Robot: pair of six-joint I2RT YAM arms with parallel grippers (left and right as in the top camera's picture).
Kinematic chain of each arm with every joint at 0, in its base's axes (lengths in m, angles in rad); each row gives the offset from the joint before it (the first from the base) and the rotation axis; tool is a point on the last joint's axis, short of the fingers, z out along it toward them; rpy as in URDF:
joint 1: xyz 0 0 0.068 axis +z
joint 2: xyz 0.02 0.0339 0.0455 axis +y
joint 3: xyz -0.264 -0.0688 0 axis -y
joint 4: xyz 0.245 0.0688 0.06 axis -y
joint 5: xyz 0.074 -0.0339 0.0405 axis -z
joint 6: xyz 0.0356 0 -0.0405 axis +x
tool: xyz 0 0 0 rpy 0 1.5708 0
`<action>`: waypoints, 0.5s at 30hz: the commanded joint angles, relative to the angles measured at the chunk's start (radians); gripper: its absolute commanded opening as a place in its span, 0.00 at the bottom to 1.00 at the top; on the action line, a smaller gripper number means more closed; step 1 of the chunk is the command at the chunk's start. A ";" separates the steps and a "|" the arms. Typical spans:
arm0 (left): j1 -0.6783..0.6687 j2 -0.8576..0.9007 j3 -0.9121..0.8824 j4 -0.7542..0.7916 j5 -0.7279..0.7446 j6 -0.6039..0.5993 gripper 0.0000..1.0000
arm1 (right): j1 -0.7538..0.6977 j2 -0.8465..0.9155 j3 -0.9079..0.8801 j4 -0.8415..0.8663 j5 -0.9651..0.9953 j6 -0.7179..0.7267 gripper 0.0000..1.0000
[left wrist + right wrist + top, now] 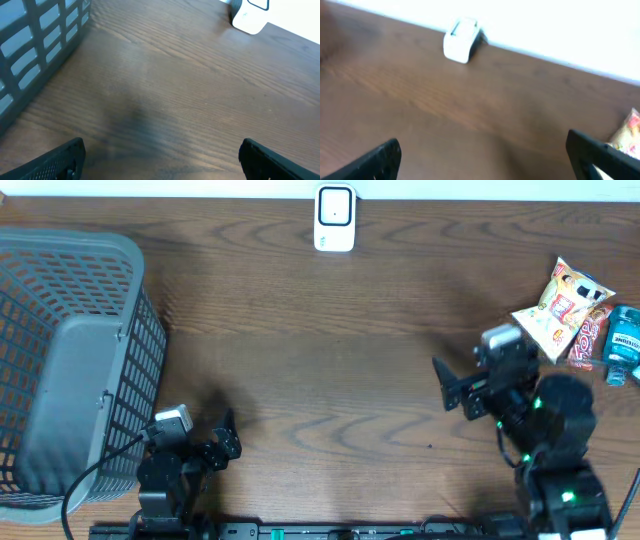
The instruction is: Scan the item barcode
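At the far right edge of the bench [330, 360] lies a small heap of goods: a yellow-and-white snack bag [560, 308], a red packet [588, 338] tucked against its lower side, and a blue bottle [624, 342] just beside that. None of them is held. The right fingers [375, 162] are spread wide with nothing between them, hanging over bare wood near the heap and pointing toward the middle of the bench. Up at the back edge, about centre, stands the white barcode scanner [334, 218], well apart from the goods. On the left sits a grey slatted basket [60, 360]. The left fingers [55, 162] are likewise spread wide and empty, low by the front edge, just beside the basket.
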 commanded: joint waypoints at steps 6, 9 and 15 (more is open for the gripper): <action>0.003 -0.002 -0.010 -0.010 0.010 -0.009 0.98 | -0.008 -0.309 -0.350 0.250 -0.026 -0.003 0.99; 0.003 -0.002 -0.010 -0.010 0.010 -0.010 0.98 | -0.025 -0.407 -0.436 0.322 -0.023 -0.003 0.99; 0.003 -0.002 -0.010 -0.010 0.010 -0.010 0.98 | -0.042 -0.563 -0.594 0.464 -0.023 -0.003 0.99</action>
